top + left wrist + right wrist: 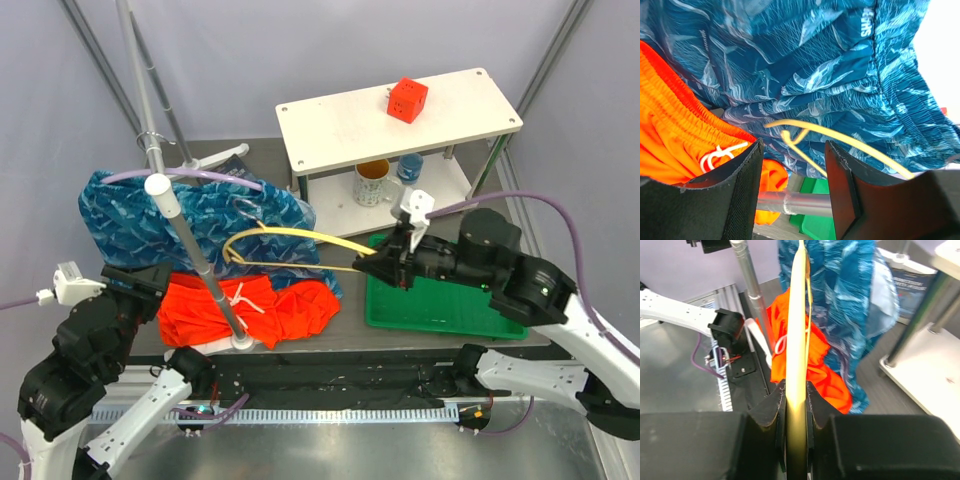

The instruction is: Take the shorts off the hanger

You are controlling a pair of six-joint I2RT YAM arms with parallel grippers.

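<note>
The blue-teal shorts hang from a purple hanger behind the stand's metal pole. The orange shorts with a white drawstring lie on the table below them. A yellow hanger reaches from the blue cloth toward the right. My right gripper is shut on the hanger's near end, jaws pressed against both its sides. My left gripper sits at the left edge of the orange shorts. Its jaws stand open with nothing between them; the pole and hanger show beyond.
A white two-level shelf stands at the back right with a red cube on top and a mug and small blue cup below. A green tray lies under my right arm. The stand's base is near the front edge.
</note>
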